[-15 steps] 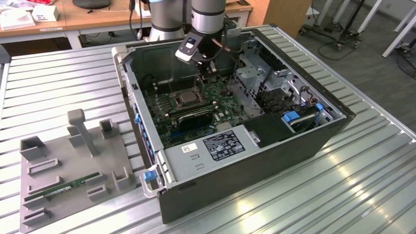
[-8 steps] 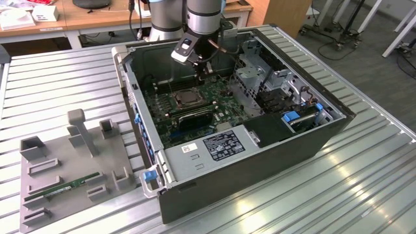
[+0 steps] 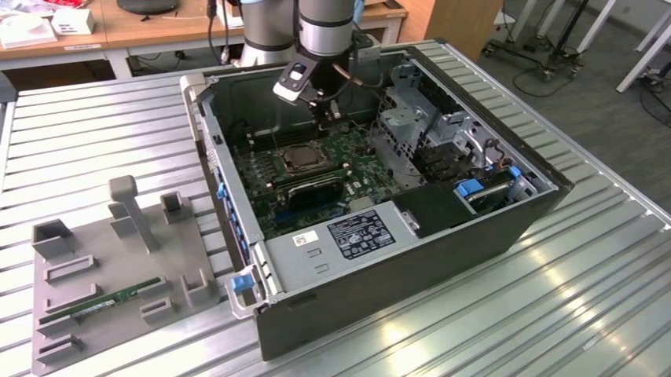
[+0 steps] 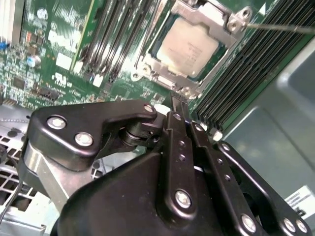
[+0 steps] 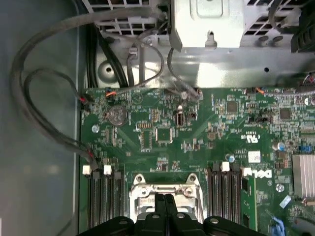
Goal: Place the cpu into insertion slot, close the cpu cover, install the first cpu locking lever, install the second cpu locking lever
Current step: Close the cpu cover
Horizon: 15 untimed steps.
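1. I find the gripper [image 3: 328,120] inside the open computer case [image 3: 419,267], above the motherboard [image 3: 351,157], on the far side of the socket.
2. Jaws: in both wrist views the two fingers [image 5: 160,209] lie pressed together with nothing between them. I report them closed and empty.
3. The cpu [image 4: 189,48] sits flat in its socket, silver top facing up. The cpu cover [image 4: 206,14] lies down around it and frames its edges.
4. The fingertips hang just beside one edge of the cover. I cannot confirm contact, as the gripper's own body hides that spot.
5. A thin metal rod [image 4: 280,28] runs out past the cover's corner and is cut off at the frame edge. It is possibly a locking lever, and I cannot tell whether it is latched.
6. In the first wrist view the fingers hide the chip and much of the cover.
7. On the table [image 3: 94,133], at the exterior view's left of the case, a grey fixture [image 3: 100,263] carries a green memory stick [image 3: 105,299].
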{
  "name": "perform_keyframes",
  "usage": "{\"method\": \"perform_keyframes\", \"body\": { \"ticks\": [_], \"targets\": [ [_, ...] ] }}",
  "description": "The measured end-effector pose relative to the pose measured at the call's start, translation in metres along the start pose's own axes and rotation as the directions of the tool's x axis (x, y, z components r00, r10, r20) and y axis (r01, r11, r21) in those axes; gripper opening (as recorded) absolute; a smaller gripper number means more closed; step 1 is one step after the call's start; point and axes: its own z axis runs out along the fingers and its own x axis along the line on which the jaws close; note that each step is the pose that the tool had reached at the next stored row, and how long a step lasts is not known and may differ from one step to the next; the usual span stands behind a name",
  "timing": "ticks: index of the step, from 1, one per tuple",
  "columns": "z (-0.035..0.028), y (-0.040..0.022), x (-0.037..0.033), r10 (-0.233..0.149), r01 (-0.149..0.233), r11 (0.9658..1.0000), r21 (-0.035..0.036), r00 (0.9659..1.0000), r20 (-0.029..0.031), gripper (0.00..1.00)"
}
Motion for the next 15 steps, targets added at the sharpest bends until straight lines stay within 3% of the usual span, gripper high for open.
{"method": "perform_keyframes", "body": {
  "ticks": [6, 10, 15],
  "targets": [
    [0.0017, -0.0158, -0.0005, 0.0, 0.0, 1.0, 0.0, 1.0, 0.0002, 0.11],
    [0.0027, -0.021, -0.0007, 0.0, 0.0, 1.0, 0.0001, 1.0, 0.0001, 0.11],
    [0.0028, -0.0213, -0.0007, 0.0, 0.0, 1.0, 0.0001, 1.0, 0.0001, 0.11]
  ]
}}
